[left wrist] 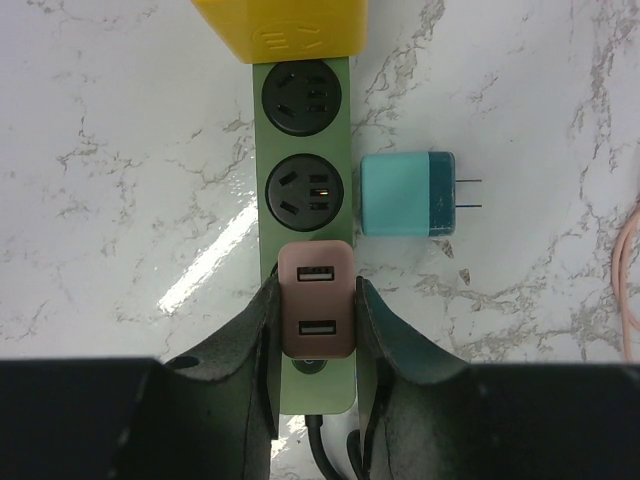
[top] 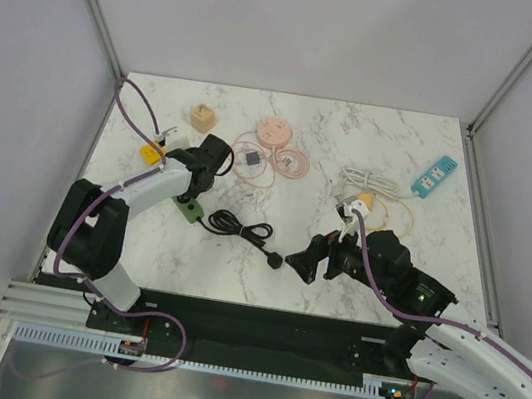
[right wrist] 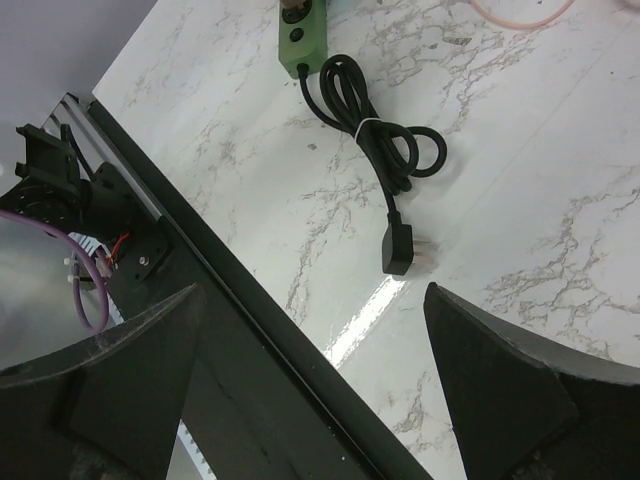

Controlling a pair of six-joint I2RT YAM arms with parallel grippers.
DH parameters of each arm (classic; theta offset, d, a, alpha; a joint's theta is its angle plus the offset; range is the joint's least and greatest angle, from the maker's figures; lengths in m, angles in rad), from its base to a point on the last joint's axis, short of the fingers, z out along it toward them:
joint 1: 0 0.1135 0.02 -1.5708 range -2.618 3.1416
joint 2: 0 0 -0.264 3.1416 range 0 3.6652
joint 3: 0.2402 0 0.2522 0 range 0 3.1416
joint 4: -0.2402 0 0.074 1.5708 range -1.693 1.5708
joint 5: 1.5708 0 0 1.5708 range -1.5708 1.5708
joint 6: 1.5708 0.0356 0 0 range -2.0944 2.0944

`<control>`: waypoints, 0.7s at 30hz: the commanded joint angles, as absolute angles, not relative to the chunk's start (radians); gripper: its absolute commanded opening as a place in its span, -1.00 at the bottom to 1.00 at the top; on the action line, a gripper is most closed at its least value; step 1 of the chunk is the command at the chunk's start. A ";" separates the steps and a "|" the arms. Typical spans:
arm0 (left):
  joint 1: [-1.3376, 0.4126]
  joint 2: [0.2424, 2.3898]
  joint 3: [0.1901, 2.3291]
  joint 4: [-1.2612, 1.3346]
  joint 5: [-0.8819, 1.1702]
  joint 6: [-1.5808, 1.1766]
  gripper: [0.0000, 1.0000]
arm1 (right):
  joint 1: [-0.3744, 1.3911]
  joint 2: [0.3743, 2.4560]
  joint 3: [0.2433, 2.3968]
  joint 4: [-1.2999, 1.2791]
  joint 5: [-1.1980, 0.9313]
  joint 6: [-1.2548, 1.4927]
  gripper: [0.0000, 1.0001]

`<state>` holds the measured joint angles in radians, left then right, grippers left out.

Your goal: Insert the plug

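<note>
USB adapter [left wrist: 316, 298]: between left jaws, on power strip [left wrist: 305, 145]. Block plug [left wrist: 285, 28]: on strip, ahead of jaws. Wall charger [left wrist: 405, 194]: on bench [left wrist: 120, 150], right of strip. Corded plug [right wrist: 402, 252]: on bench, ahead of right jaws.

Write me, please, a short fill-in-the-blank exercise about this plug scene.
1. The left pincer grips a pink adapter that has ____ USB ports.
2. That adapter sits on a power strip coloured ____.
3. The right pincer hangs over the black cable with its jaws ____.
Missing words: two, green, open.
</note>
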<state>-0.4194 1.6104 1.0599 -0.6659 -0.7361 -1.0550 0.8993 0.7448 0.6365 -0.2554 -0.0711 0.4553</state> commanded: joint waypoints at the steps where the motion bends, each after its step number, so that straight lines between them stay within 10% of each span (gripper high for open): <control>1: -0.429 1.713 0.979 -0.724 -0.564 -1.166 -0.95 | 0.899 0.715 0.660 -0.233 -0.054 0.439 0.96; 21: -0.480 1.730 0.910 -0.723 -0.489 -1.285 -0.95 | 0.899 0.680 0.658 -0.255 -0.060 0.425 0.96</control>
